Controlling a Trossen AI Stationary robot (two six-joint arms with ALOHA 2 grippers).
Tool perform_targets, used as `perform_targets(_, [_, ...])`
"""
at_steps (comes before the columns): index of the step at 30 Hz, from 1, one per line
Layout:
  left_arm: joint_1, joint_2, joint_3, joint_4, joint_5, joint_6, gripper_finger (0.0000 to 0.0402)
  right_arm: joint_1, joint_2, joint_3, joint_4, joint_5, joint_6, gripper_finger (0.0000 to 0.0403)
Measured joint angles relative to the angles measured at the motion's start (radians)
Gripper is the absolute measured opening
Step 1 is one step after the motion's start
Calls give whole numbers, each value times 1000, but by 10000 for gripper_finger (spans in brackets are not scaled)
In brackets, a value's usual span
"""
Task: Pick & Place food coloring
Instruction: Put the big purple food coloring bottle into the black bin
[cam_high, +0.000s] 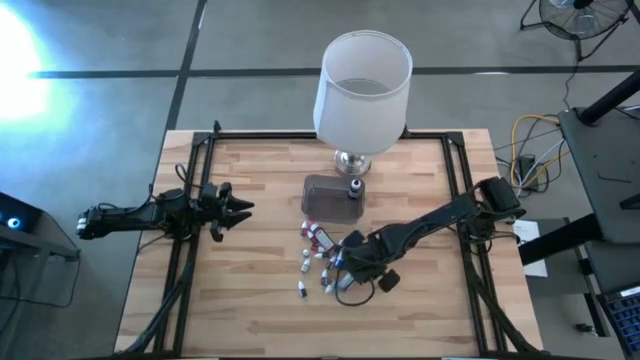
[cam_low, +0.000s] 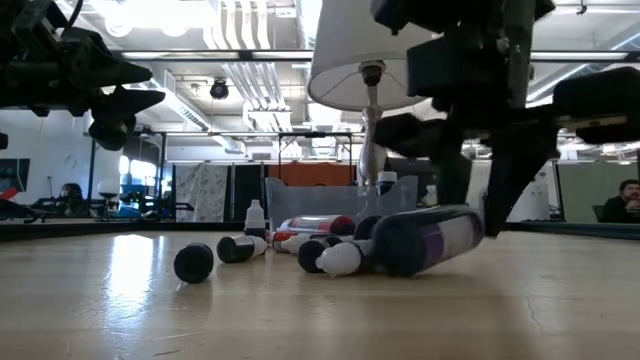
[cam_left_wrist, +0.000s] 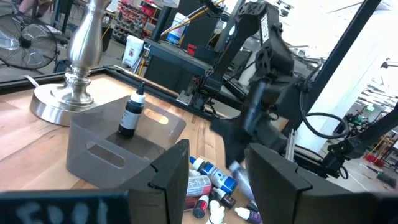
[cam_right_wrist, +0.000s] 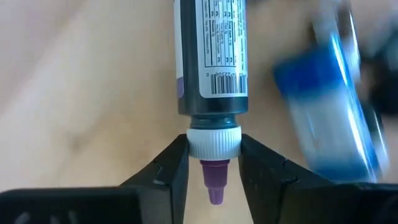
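Observation:
Several small food coloring bottles (cam_high: 315, 250) lie in a loose heap on the wooden table (cam_high: 230, 310), in front of a small clear tub (cam_high: 332, 197). One dark bottle (cam_left_wrist: 132, 115) stands upright at the tub. My right gripper (cam_high: 345, 275) points steeply down into the heap and is shut on a dark-bodied bottle (cam_right_wrist: 211, 56) with a white collar and purple tip. My left gripper (cam_high: 238, 207) waits open at the table's left side, level and well above the wood, touching nothing. My right gripper pinches the bottle's white cap collar (cam_right_wrist: 213, 142) between its two fingers (cam_right_wrist: 171, 168), one on each side. The purple tip (cam_right_wrist: 214, 180) points back between the fingers, and the body reaches away past their ends. The fingers slant down from above. I cannot tell whether the bottle is clear of the table.
A big white-shaded lamp (cam_high: 362, 90) with a silver foot stands behind the tub at the table's far middle. A blue bottle (cam_right_wrist: 329, 106) lies close beside the held one. Black rails (cam_high: 185, 250) run along the left and right sides. A person (cam_low: 625, 200) sits far behind.

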Motion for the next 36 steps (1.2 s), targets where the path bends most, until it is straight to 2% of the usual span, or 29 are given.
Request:
perform_targets(5, [0,0,0,0,0,0,135,-2,-34,122,-425,128,158,110])
perform_targets(11, [0,0,0,0,0,0,135,-21,-30,245,-901,91,442,111])
perform_targets(13, [0,0,0,0,0,0,135,-41,-28,234,-890,13,540,111])
perform_targets(15, [0,0,0,0,0,0,135,-64,-31,207,-892,-116,644,111])
perform_targets(18, [0,0,0,0,0,0,135,-88,-10,172,-891,-172,750,111])
perform_targets(20, [0,0,0,0,0,0,135,-96,-2,135,-890,-190,785,111])
perform_targets(24, [0,0,0,0,0,0,135,-122,3,74,-894,-330,879,111])
perform_targets(31, [0,0,0,0,0,0,135,-139,-12,23,-893,-683,993,111])
perform_targets(34, [0,0,0,0,0,0,135,-136,-15,5,-894,-759,1006,111])
perform_targets(36, [0,0,0,0,0,0,135,-135,-14,-14,-893,-772,1031,111])
